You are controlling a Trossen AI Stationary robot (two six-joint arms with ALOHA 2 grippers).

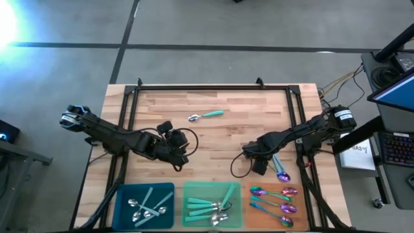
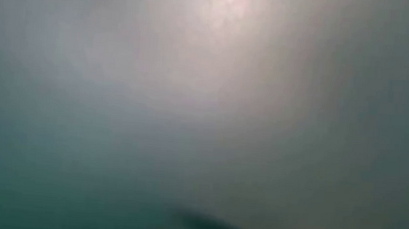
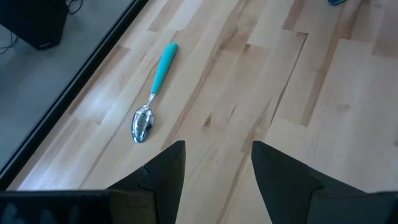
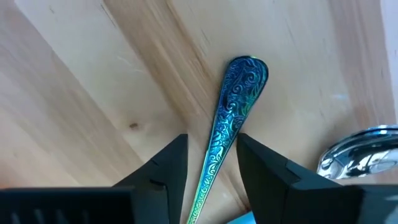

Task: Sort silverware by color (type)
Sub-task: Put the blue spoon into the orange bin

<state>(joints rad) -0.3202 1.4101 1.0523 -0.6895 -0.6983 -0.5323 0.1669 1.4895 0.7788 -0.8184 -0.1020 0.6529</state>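
Observation:
My right gripper (image 1: 257, 165) (image 4: 211, 142) is open and low over the table, just above the orange tray. Its fingers stand on either side of an iridescent spoon's handle (image 4: 233, 106), which lies on the wood; the spoon's purple bowl (image 1: 283, 175) shows beside the arm. A silver spoon bowl (image 4: 357, 158) with a pale blue handle (image 1: 277, 160) lies next to it. My left gripper (image 1: 180, 158) (image 3: 217, 146) is open and empty, left of the table's middle. A teal-handled spoon (image 1: 206, 116) (image 3: 155, 87) lies alone nearer the far edge.
Three trays line the near edge: a blue tray (image 1: 123, 194) with pale blue spoons, a green tray (image 1: 189, 191) with teal spoons and an orange tray (image 1: 249, 204) with iridescent spoons. A black frame (image 1: 213, 87) borders the table. The low view shows only grey blur.

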